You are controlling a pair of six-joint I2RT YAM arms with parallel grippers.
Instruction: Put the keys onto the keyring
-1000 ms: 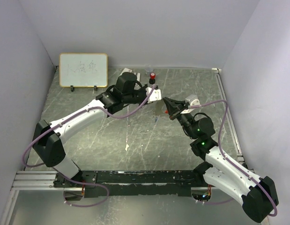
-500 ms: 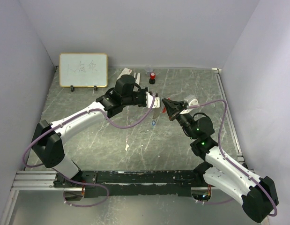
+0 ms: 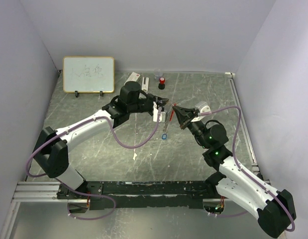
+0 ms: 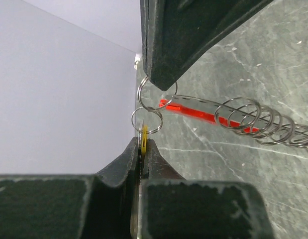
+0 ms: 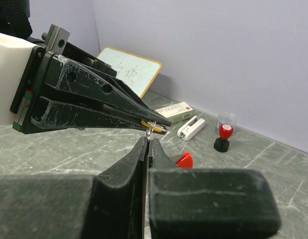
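My left gripper (image 3: 163,105) and right gripper (image 3: 174,108) meet tip to tip above the table's middle. The left jaws are shut on the tan-gold key (image 4: 143,141), edge-on between the fingers. A small wire ring (image 4: 147,121) through the key links to a second ring (image 4: 156,90), pinched in the shut right gripper (image 5: 150,140). The keyring's red tag (image 4: 193,110) and silvery coil (image 4: 263,124) trail off beside them. From above, the red tag (image 3: 171,116) hangs under the tips and the blue key (image 3: 164,135) dangles lowest. The gold key (image 5: 154,124) shows at the left fingertips.
At the back stand a whiteboard (image 3: 88,74), a white box with a red mark (image 3: 133,77), a white clip-like piece (image 5: 191,128) and a small red-and-black cylinder (image 3: 162,81). Grey walls close in the table on three sides.
My left gripper has turned almost in place, its tips still close to the right gripper's. The blue key and red tag now hang below the meeting point.
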